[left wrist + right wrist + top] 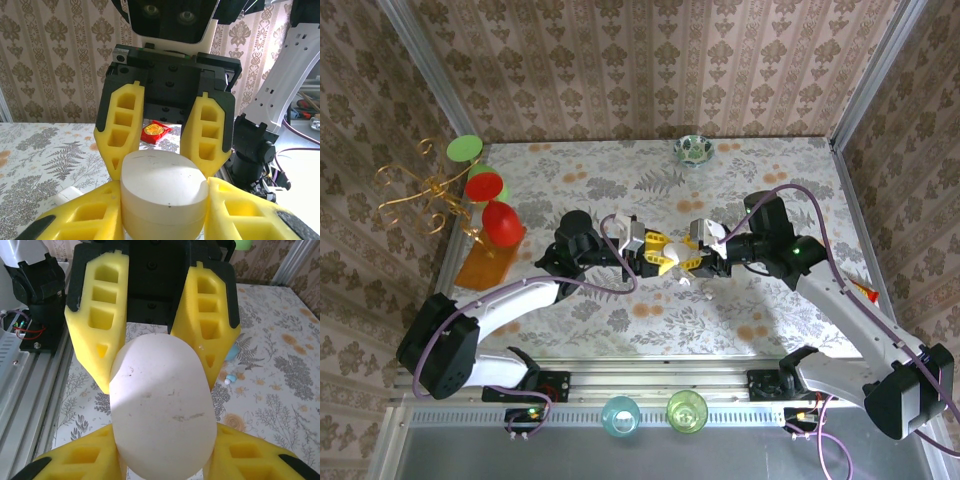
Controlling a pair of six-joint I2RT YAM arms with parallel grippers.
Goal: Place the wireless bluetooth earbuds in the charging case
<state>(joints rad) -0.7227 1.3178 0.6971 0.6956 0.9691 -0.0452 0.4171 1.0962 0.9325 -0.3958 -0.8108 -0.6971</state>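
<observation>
The two arms meet over the middle of the flowered surface, nose to nose. Between them hangs a white charging case, pebble-shaped with its lid shut, held clear of the surface.

The left claw is drawn in narrow on the case, its yellow fingers pressed to both flanks. The right claw comes at the same case from the opposite side. From its own camera its fingers lie against the case on either side, so as far as I can see it grips the case too. Seen from the left wrist, the right claw's fingers stand upright just behind the case, one at each shoulder of the lid.

One tiny earbud, white with a touch of pale blue, lies on the surface off to the side, well apart from the held case. Just past it a pale-blue rounded thing peeks out from behind a left-claw finger; I cannot tell what it is.

At the far edge sits a small patterned bowl. At the left edge stands a gold wire stand with red and green discs. On the near rail sit a teal cup and a green cup, side by side.
</observation>
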